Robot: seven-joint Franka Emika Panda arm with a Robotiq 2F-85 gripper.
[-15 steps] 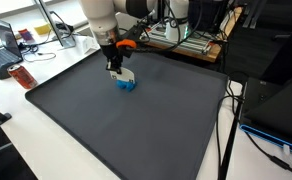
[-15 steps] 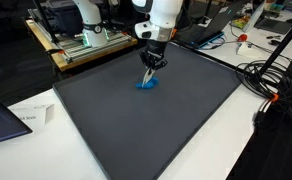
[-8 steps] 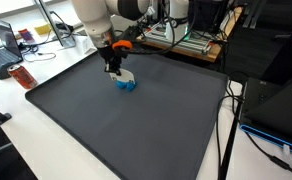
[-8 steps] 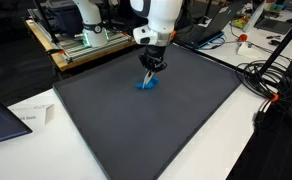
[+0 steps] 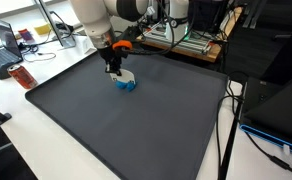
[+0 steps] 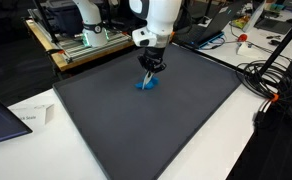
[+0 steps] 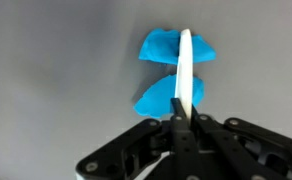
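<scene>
Only the arm's upper links are shifting slightly; the fingers (image 7: 162, 134) are staying pinched on the upright white strip (image 7: 185, 70), pressing it into the blue pieces (image 7: 158, 97) on the tabletop (image 5: 136, 130) near the robot-side edge.

Work surface: white table (image 6: 236, 140) under a dark mat (image 5: 136, 130).
The mat covered most of the table. Two blue pieces (image 5: 127, 84) lay on the mat, a white strip (image 7: 185, 70) upright across them. Paper (image 6: 31, 115) and cables (image 6: 264, 75) lay on bare table.
</scene>
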